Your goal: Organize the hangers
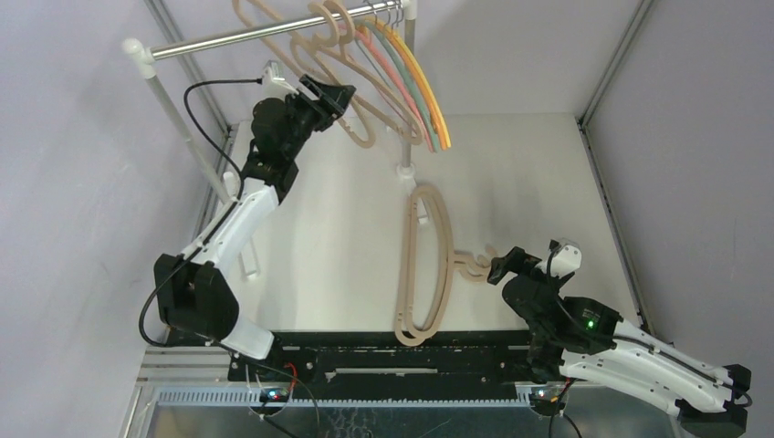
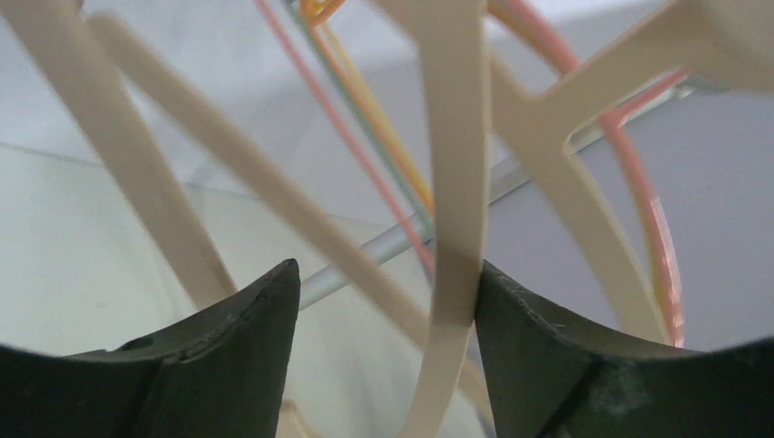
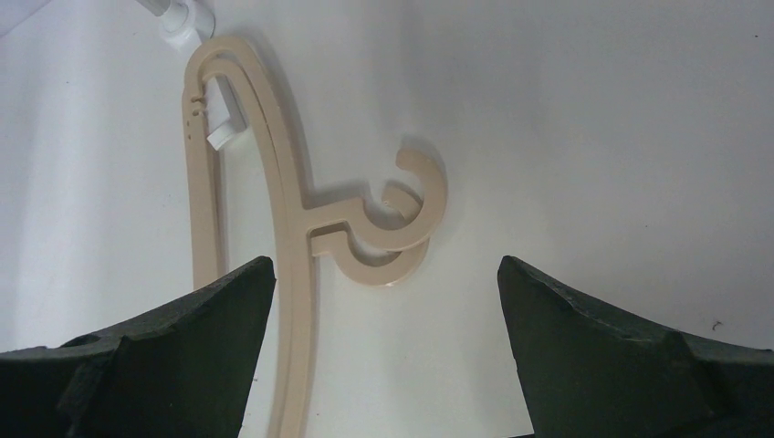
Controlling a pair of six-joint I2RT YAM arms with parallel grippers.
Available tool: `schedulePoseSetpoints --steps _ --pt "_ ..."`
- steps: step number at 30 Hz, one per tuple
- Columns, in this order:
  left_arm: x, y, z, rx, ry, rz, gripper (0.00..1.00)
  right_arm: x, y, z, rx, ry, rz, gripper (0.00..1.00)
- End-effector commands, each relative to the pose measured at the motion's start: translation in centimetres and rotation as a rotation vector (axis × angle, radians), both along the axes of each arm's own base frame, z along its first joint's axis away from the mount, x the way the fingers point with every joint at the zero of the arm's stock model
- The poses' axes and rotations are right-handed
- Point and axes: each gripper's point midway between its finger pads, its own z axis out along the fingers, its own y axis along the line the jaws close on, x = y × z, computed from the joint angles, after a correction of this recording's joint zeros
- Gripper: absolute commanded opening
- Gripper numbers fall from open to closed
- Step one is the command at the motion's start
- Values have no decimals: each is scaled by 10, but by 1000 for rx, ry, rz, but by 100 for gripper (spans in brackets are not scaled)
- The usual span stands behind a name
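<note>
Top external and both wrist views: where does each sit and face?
Top external: above and behind the bases, looking down on the table; both arms show, left gripper up by the rail, right gripper low.
Left wrist: on the left arm, facing the hanging hangers; its fingers frame the bottom.
Right wrist: on the right arm, facing down at two tan hangers lying flat; its fingers show, open.
Shared: top external also shows both hanger groups.

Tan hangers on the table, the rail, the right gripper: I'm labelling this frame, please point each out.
Tan hangers (image 1: 447, 237): top view, long right side of the stacked pair.
Rail (image 1: 228, 39): top view, middle of the silver bar.
Right gripper (image 1: 499, 266): top view, midway between its fingertips.
</note>
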Motion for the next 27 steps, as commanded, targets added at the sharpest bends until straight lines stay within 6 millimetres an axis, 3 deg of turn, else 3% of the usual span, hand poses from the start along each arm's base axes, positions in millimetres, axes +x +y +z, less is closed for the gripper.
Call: schedulePoseSetpoints --steps 1,7,10,18,21,24,27 --pt "-31 10 7 97 -74 20 76 3 0 6 37 -27 -20 100" --pt "-74 22 -7 170 -118 12 90 3 1 6 39 -26 -17 100" --pt "-99 27 -18 183 -135 -4 91 4 3 6 40 -25 -12 100" --pt "-150 29 -84 232 -61 -54 89 5 9 4 47 -15 -3 100" --pt "-168 6 -116 305 2 -115 88 7 16 6 53 -16 17 100" --pt "-199 -37 -156 401 67 -223 86 8 20 7 62 -17 26 100" --pt "-224 -63 -197 476 132 -256 83 8 21 8 69 -18 26 100"
